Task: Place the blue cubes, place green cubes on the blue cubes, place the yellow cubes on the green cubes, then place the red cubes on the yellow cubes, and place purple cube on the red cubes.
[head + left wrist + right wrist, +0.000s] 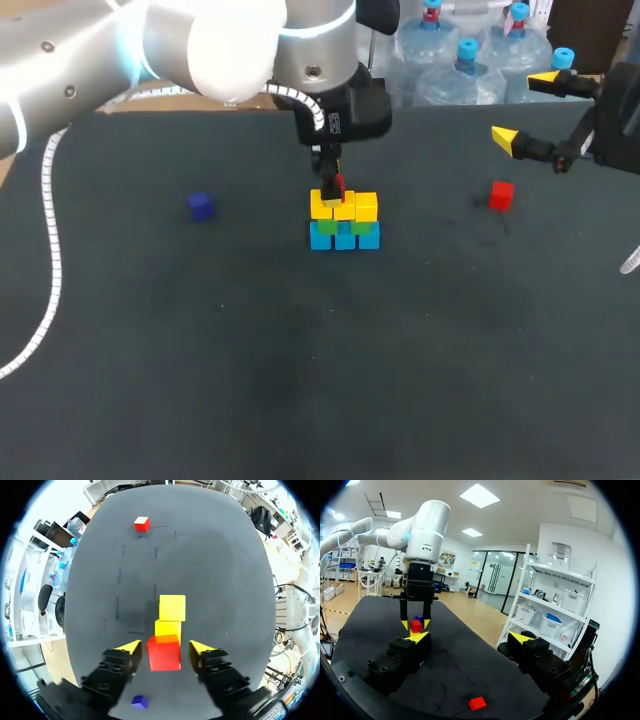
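Observation:
A stack stands mid-table: blue cubes (345,238) at the bottom, green cubes (327,227) on them, yellow cubes (366,206) on top. A red cube (164,652) rests across the left and middle yellow cubes (168,628). It lies between the fingers of my left gripper (165,649), which is open with a small gap on each side of it. A second red cube (501,195) lies loose to the right, and a purple cube (201,206) to the left. My right gripper (525,108) hangs open and empty at the far right, above the table.
The dark table (300,380) is bare in front of the stack. The loose red cube (477,703) lies under my right gripper (470,639). The purple cube (140,702) sits to the left of my left gripper's fingers.

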You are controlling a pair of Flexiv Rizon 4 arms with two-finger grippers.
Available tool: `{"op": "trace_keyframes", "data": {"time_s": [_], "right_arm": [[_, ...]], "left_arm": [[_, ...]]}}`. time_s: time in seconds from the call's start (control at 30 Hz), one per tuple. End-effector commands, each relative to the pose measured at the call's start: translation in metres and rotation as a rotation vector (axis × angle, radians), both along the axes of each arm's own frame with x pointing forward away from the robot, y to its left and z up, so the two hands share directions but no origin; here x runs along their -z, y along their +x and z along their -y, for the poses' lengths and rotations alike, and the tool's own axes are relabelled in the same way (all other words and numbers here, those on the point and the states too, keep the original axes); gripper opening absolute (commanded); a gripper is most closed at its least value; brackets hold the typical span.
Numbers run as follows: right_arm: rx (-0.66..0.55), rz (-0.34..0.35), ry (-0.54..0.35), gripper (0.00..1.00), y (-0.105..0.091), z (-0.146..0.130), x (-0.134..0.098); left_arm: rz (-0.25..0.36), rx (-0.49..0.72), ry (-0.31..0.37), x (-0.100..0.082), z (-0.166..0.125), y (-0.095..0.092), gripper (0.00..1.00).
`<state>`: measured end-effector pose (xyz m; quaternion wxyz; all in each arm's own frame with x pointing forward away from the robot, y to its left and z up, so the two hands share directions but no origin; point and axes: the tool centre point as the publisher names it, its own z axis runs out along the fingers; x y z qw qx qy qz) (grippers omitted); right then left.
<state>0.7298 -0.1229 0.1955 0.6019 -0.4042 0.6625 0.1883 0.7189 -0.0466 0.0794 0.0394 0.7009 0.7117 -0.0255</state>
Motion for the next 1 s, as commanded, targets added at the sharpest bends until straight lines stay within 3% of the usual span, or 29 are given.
{"op": "trace_keyframes", "data": {"time_s": [0.03,0.23,0.47,0.7,0.77,1.0], "right_arm": [[0.000,0.000,0.000,1.00,-0.001,0.000,0.000],[0.000,0.000,0.000,1.00,-0.001,0.000,0.000],[0.000,0.000,0.000,1.00,-0.001,0.000,0.000],[0.000,0.000,0.000,1.00,-0.001,0.000,0.000],[0.000,0.000,0.000,1.00,-0.001,0.000,0.000],[0.000,0.000,0.000,1.00,-0.001,0.000,0.000]], "left_arm": [[-0.003,0.000,0.000,0.000,0.000,0.002,1.00],[-0.003,0.003,-0.003,-0.003,-0.004,-0.001,1.00],[0.059,-0.052,-0.104,-0.045,-0.025,-0.009,1.00],[0.073,-0.146,-0.208,-0.082,-0.052,-0.026,1.00],[0.110,-0.178,-0.232,-0.089,-0.059,-0.029,1.00],[0.298,-0.404,-0.436,-0.113,-0.086,-0.034,1.00]]}}
